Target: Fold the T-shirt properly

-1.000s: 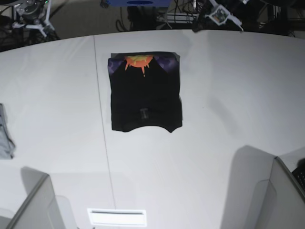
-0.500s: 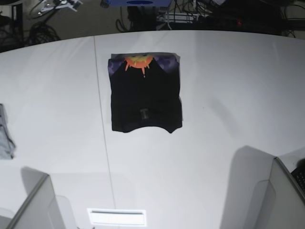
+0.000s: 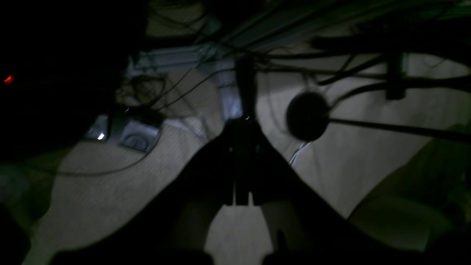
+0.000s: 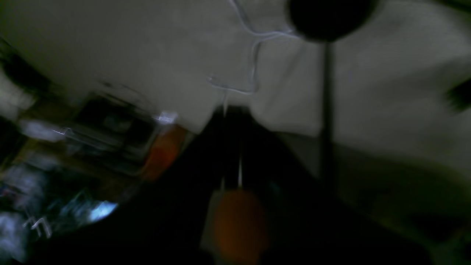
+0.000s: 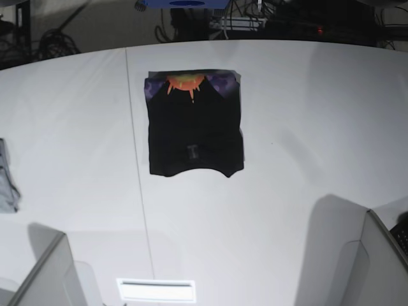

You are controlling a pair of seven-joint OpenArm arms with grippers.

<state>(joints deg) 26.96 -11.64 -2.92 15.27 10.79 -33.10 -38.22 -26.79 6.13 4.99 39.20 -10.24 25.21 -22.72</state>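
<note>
You've got a white table (image 5: 287, 127) with a seam down its left part, dark cabling behind it. T-shirt (image 5: 194, 124) lies folded on the table's far centre, orange sunburst at its far edge; small tag unreadable. Grey cloth (image 5: 6, 178) at left edge. Left gripper (image 3: 241, 162) and right gripper (image 4: 232, 147) both clenched, holding nothing, over dim floor.

Base view looks down on the table (image 5: 306, 127); both wrist views face dim cabled floor.
</note>
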